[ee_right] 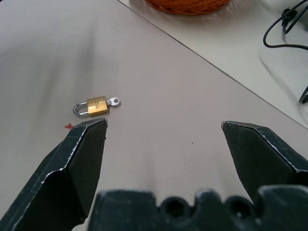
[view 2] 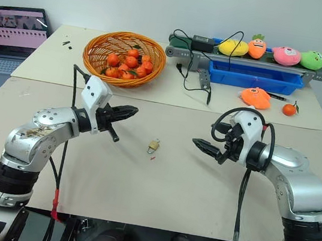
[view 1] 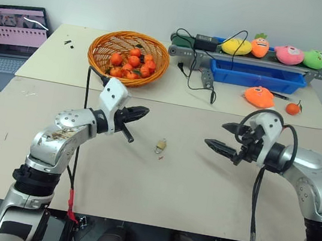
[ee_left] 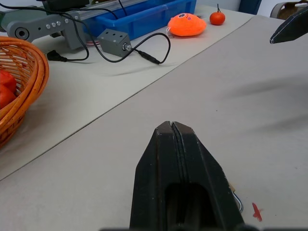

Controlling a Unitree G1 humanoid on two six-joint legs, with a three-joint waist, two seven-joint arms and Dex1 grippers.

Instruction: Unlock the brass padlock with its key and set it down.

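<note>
The brass padlock is seen lying flat on the tabletop, between both grippers, with its key inserted. The left gripper, clenched empty, is held at its ten o'clock; the right gripper, released wide, at three o'clock.

Even, bright diffuse light from above; no hard glare. Shadows soft: faint grey smudges on table under both arms, and dim streaks on it in wrist views. Head views sharp centre to edge, slight barrel bend at corners. Left wrist view: left gripper close to lens, slightly soft; background crisp. Right wrist view: right gripper fingers dark, low detail; brass padlock in focus, small highlight on shackle.
</note>
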